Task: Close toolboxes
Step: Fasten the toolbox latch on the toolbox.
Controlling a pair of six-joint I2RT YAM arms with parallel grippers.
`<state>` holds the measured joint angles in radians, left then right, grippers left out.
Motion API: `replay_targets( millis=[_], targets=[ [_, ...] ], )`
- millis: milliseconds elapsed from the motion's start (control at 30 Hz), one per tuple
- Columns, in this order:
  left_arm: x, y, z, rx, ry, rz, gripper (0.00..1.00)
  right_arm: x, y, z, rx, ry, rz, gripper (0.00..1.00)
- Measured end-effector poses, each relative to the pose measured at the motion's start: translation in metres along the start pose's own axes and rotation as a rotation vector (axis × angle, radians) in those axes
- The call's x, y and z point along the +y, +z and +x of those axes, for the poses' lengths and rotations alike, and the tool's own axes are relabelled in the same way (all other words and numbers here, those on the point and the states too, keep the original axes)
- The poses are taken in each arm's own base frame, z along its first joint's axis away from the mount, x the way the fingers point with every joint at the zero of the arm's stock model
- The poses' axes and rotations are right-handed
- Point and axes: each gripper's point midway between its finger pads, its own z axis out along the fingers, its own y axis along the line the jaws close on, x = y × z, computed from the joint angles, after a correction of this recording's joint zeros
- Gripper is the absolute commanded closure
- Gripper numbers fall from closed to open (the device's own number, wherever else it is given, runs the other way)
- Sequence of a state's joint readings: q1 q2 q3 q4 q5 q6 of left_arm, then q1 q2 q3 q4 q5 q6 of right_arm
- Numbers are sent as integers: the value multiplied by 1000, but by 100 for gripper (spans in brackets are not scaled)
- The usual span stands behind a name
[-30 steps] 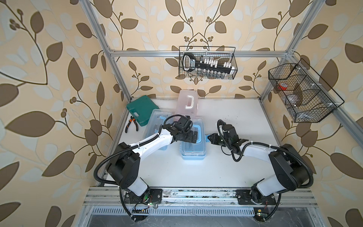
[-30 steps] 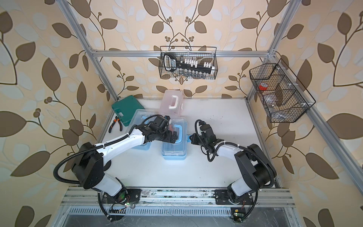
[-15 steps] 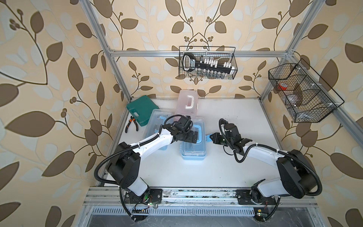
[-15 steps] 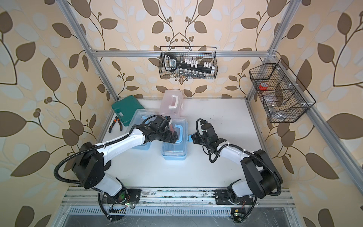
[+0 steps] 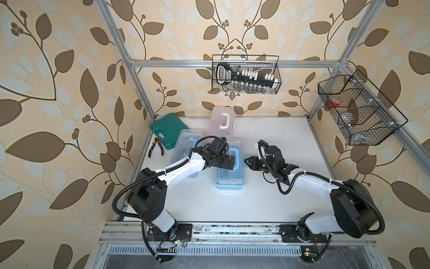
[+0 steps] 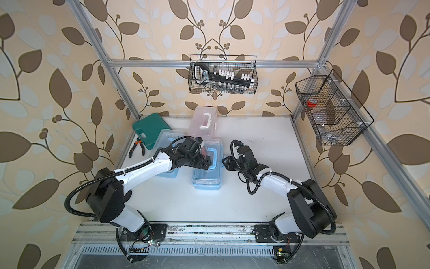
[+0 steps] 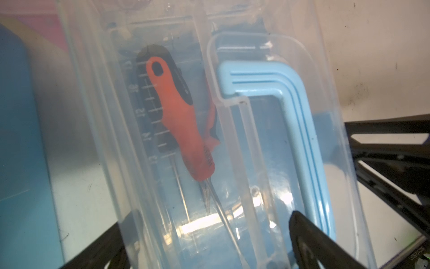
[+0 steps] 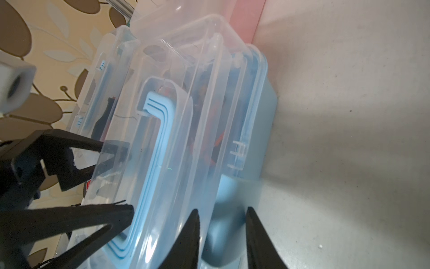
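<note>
White table [image 5: 232,205] bearing three toolboxes. Centre toolbox [image 5: 230,179]: light-blue base, clear lid lying down on the base, light-blue handle [image 7: 290,111] flat in the lid's recess. An orange-and-black screwdriver [image 7: 181,121] shows through the lid. Second blue toolbox [image 5: 184,139]: just beside the centre one on the left arm's side and partly under that arm, so whether its lid is latched cannot be told. Pink toolbox [image 5: 216,111]: white handle, at the back wall, just behind the other two. Left gripper [image 5: 226,160]: over the centre toolbox's lid, jaws spread fully wide, holding nothing, with one fingertip [image 7: 302,223] beside the handle. Right gripper [image 8: 223,209]: at the side of the centre toolbox that faces the right arm, jaws a little apart with the light-blue latch [image 8: 225,198] between them. Whether the pads press it cannot be told. Dark green case [image 5: 167,130]: back corner on the left arm's side. Pliers [image 5: 156,146]: on the table just beside the green case. Rear wire basket [image 5: 277,76]: on the back wall, holding a black socket rail [image 5: 246,78]. Side wire basket [image 5: 330,93]: on the wall by the right arm.
</note>
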<state>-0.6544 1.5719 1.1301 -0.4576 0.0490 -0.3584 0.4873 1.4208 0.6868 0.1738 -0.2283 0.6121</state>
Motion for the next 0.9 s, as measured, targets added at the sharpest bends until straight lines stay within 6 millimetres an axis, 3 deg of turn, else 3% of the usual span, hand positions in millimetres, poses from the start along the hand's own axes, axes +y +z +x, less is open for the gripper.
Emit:
replay_targets(
  millis=[433,900],
  targets=[
    [0,0,0,0,0,1,1,5,0,-8,-33,29,-36,65],
    [0,0,0,-1,0,1,1,9,3,-9,-40,93,-104,80]
  ],
)
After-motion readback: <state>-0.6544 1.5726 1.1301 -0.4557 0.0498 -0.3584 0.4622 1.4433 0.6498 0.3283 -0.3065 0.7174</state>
